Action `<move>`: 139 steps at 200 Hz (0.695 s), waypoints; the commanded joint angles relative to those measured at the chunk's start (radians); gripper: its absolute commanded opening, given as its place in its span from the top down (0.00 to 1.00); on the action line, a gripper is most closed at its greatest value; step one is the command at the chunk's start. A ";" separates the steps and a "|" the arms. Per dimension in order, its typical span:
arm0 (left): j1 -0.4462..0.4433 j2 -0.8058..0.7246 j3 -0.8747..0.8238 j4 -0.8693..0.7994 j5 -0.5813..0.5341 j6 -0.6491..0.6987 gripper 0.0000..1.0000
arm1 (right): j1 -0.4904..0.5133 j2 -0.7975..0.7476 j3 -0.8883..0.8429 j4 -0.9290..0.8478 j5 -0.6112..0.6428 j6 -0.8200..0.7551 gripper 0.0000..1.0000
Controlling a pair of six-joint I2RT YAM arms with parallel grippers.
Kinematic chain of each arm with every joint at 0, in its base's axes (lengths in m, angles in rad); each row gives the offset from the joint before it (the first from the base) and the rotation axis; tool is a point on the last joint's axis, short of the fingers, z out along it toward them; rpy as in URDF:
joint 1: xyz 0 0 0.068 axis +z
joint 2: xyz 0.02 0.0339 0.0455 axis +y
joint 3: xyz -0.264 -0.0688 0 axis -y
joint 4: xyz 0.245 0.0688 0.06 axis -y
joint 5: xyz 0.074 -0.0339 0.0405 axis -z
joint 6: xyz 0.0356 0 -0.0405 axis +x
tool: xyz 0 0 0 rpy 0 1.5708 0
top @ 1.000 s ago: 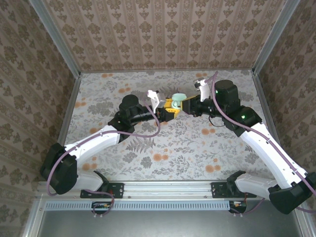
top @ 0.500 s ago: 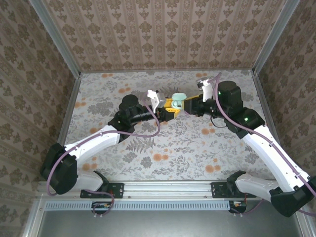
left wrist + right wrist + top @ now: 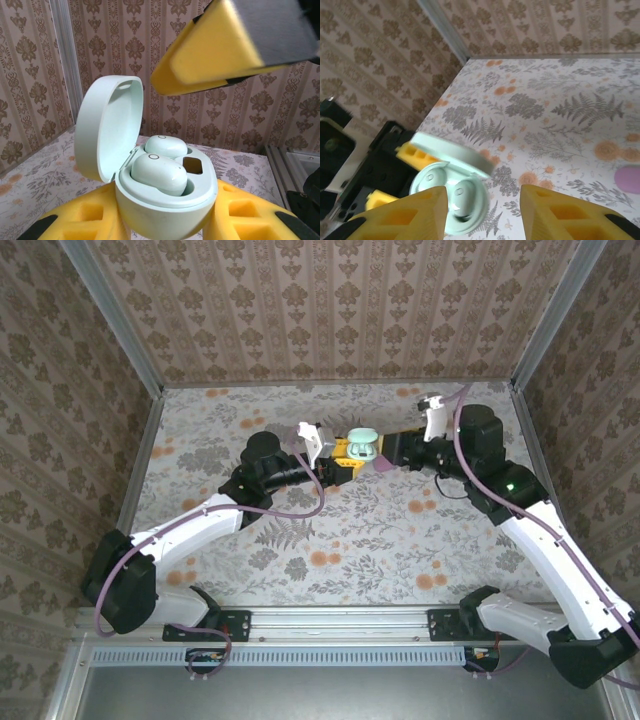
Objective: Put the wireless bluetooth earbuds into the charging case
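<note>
Left pincer (image 3: 345, 454) clenched on the mint charging case (image 3: 165, 200), squeezing it between yellow pads. Lid (image 3: 107, 127) flipped open, standing upright. Both earbuds (image 3: 159, 172), mint like the case, sit side by side in their wells. Right pincer (image 3: 482, 192) released, fingers apart w/ nothing between, just beside the case. One yellow finger (image 3: 215, 50) of it hangs over the open case. Pink rounded blob (image 3: 627, 180) lies on the floral bench (image 3: 560, 100) near the right pincer, can't tell what it is. Patterned walls (image 3: 330, 310) close round the bench.
</note>
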 commanded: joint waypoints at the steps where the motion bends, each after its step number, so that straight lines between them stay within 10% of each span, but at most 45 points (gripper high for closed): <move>1: -0.001 -0.026 0.000 0.035 0.000 0.005 0.68 | -0.090 -0.024 -0.044 0.041 -0.041 0.146 0.55; 139: -0.002 0.014 0.011 0.029 0.047 0.003 0.68 | -0.194 0.155 -0.038 0.216 -0.382 0.548 0.46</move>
